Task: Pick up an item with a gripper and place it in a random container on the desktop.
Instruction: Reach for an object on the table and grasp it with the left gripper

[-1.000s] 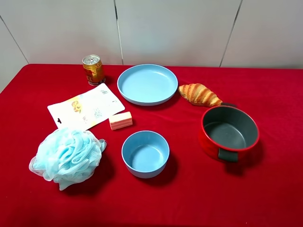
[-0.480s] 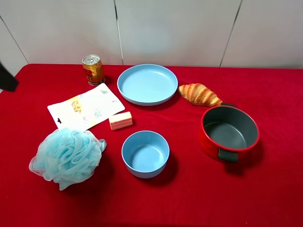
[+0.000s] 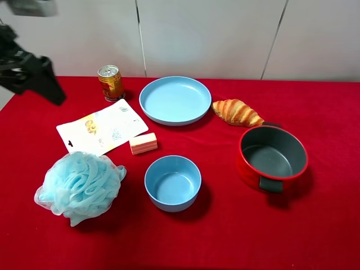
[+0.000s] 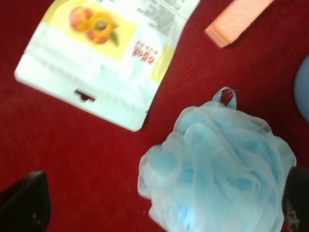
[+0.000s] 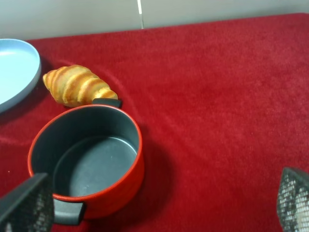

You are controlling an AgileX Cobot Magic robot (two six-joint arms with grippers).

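Note:
The pinkish-orange block (image 3: pixel 143 143) lies on the red cloth desktop (image 3: pixel 225 236), just behind the small deep light-blue bowl (image 3: pixel 172 183). The bowl is empty. My left arm (image 3: pixel 34 73) is high over the table's back left corner, well apart from the block. In the left wrist view my left gripper (image 4: pixel 159 210) is open and empty above the blue mesh sponge (image 4: pixel 217 169), and the block (image 4: pixel 239 19) shows at the frame's edge. My right gripper (image 5: pixel 159 208) is open and empty, looking down on the red pot (image 5: pixel 87 159). It is out of the exterior view.
A wide blue plate (image 3: pixel 175 100), a drink can (image 3: pixel 111 82) and a croissant (image 3: pixel 237 112) sit at the back. A white packet (image 3: pixel 101 127) lies left of the block. The mesh sponge (image 3: pixel 80 187) is at front left, the red pot (image 3: pixel 273 157) at right.
My left arm has come into the exterior view at the upper left and moved further over the table. Nothing on the table has moved.

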